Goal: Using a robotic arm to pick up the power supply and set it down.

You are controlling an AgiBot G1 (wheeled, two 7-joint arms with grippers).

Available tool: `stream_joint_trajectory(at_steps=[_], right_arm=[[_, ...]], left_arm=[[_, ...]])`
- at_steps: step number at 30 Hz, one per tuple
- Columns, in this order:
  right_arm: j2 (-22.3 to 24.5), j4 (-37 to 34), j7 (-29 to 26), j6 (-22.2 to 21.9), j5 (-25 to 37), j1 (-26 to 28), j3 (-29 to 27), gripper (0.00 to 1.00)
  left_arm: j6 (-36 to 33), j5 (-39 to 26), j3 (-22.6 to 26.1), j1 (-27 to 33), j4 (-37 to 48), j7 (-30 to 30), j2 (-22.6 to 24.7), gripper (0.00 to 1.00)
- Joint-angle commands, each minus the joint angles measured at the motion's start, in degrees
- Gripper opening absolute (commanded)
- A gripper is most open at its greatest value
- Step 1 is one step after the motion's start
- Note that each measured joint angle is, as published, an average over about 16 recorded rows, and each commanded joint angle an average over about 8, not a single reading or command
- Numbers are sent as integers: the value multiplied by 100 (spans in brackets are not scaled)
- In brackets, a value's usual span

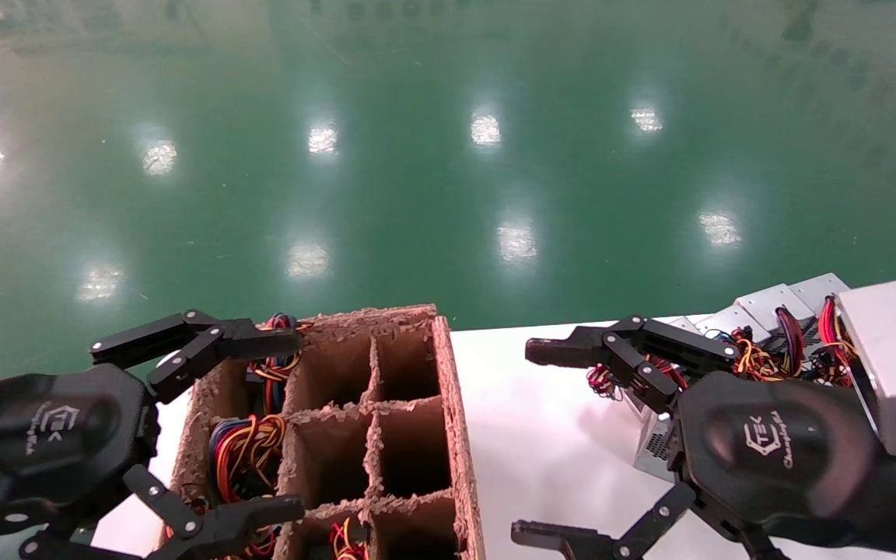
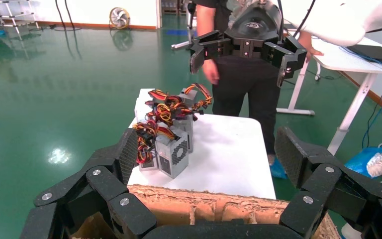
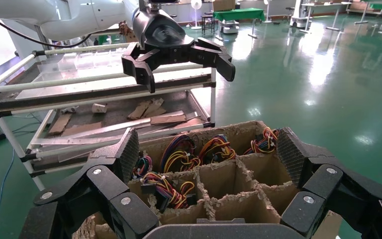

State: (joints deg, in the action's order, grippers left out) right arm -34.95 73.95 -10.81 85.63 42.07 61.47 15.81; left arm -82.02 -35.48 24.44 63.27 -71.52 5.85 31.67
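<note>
Two grippers hovering above a white desk [image 1: 557, 435], neither holding anything. Left gripper [image 1: 292, 424] spread wide over the left side of a cardboard crate [image 1: 460, 435]; right gripper [image 1: 537, 443] likewise released, poised over bare desk just left of a cluster of grey power supplies [image 1: 759, 311] at the right edge. Nearest supply [image 2: 173, 157] standing upright at the near-left of the cluster, vent face showing in the left wrist view, red, yellow and orange wires [image 1: 755, 358] spilling from its top. Step in hand, by the look of it: right gripper holding still, not yet reaching for that unit, nothing yet lifted. To do it well: swing right and square the jaws across the metal body, not the wire bundle; come down low enough to clamp flat sides; keep clear of the neighbouring units standing close behind; lift straight up so the wires drag nothing over. Left arm best kept where it hangs, out of the travel path toward the crate. Crate divided by ragged cardboard walls into cells: left column filled with wire bundles [image 1: 242, 455], presumably supplies already seated; one near middle cell also showing wires; the other middle and right cells dark and seemingly vacant. Probable set-down in one of those open cells, unit lowered wires-up.
</note>
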Motion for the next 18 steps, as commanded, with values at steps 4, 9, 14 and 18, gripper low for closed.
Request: stream_joint_trajectory(at_steps=[4, 9, 14, 18], right_arm=[[-2, -20, 2, 1, -10, 3, 11, 100], [-3, -31, 3, 2, -17, 4, 16, 100], [-5, -39, 4, 4, -20, 6, 20, 100], [-6, -43, 6, 5, -22, 7, 21, 100]], left_arm=[[0, 0, 0, 0, 0, 0, 0, 100], [0, 0, 0, 0, 0, 0, 0, 100], [0, 0, 0, 0, 0, 0, 0, 100], [0, 0, 0, 0, 0, 0, 0, 100]])
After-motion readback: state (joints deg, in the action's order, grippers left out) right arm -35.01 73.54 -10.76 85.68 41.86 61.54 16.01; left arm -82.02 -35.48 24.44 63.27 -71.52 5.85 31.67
